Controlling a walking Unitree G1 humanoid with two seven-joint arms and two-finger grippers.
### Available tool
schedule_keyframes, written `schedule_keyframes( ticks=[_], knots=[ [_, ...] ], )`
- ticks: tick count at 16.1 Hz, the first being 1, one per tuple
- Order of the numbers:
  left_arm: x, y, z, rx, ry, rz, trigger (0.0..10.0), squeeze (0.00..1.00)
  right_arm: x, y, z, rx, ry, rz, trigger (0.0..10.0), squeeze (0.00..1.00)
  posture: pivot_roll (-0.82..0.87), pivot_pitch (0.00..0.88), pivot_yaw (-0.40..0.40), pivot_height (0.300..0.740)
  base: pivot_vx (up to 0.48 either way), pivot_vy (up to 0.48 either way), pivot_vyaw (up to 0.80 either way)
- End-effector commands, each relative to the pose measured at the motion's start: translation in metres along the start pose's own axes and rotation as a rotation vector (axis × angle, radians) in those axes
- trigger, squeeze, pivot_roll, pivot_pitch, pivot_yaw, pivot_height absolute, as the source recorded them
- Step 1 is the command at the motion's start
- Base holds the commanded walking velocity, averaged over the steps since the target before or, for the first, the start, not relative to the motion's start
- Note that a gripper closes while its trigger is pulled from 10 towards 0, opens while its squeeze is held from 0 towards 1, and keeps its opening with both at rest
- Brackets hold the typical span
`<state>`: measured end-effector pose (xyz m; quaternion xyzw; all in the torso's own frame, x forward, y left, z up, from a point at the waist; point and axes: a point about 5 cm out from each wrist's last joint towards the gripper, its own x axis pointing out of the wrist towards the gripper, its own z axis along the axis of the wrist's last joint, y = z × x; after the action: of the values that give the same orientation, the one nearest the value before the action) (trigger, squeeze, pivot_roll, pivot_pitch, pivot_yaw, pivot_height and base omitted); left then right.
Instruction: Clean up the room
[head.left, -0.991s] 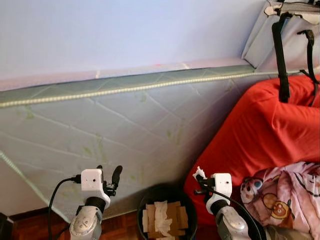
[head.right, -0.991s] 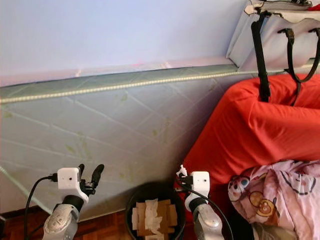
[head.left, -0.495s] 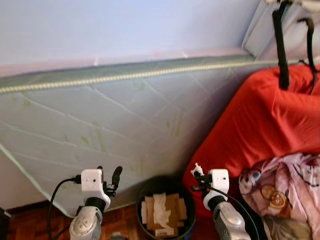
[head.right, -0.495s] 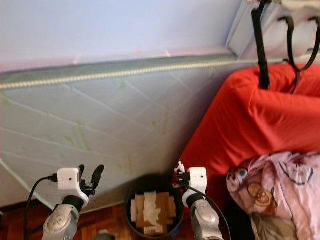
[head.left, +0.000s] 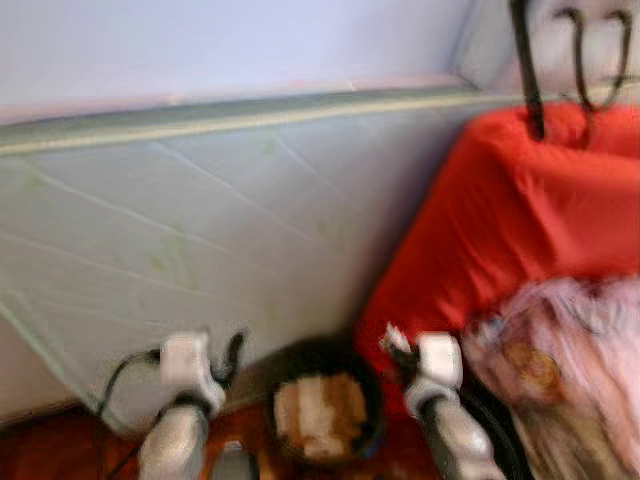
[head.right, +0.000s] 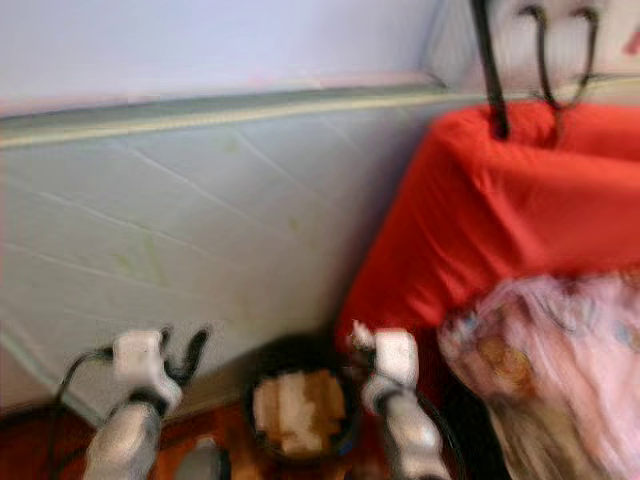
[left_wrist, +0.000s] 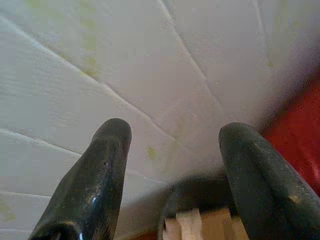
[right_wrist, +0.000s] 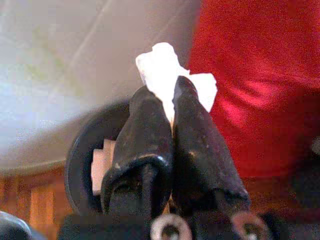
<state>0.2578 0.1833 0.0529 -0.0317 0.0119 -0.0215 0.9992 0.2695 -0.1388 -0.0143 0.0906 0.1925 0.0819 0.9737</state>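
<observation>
While your right gripper (right_wrist: 167, 107) pinches a white tissue (right_wrist: 167, 75), the black bin (head.left: 322, 408) sits below.
It holds cardboard scraps (head.left: 318, 412) and paper; your left gripper (left_wrist: 172, 145) is spread wide, empty.

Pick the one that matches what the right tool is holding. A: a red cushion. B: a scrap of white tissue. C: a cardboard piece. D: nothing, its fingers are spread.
B: in the right wrist view the right tool is shut on a white tissue scrap, near the black bin.
</observation>
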Motion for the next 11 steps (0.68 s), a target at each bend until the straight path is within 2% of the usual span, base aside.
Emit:
schedule_keyframes(
  ticks=[1, 3, 9, 11],
  knots=[
    [-0.008, 0.004, -0.012, -0.013, 0.056, 0.020, 10.0, 0.00, 0.003, 0.003, 0.003, 0.004, 0.007, 0.010, 10.0, 0.00, 0.09, 0.057, -0.095, 0.647, 0.000, 0.000, 0.00],
    [-0.008, 0.004, -0.011, -0.013, 0.057, 0.018, 10.0, 0.00, 0.003, 0.004, 0.004, 0.014, -0.014, 0.014, 10.0, 0.00, 0.09, 0.057, -0.094, 0.637, 0.000, 0.000, 0.00],
    [-0.008, 0.003, -0.010, -0.014, 0.053, 0.011, 10.0, 0.00, 0.008, 0.012, 0.002, -0.006, 0.041, 0.053, 10.0, 0.00, 0.10, 0.046, -0.088, 0.637, 0.000, 0.000, 0.00],
    [-0.008, 0.003, -0.009, -0.013, 0.054, 0.010, 10.0, 0.00, 0.009, 0.014, 0.004, 0.000, 0.028, 0.059, 10.0, 0.00, 0.10, 0.042, -0.086, 0.617, 0.000, 0.000, 0.00]
  ],
)
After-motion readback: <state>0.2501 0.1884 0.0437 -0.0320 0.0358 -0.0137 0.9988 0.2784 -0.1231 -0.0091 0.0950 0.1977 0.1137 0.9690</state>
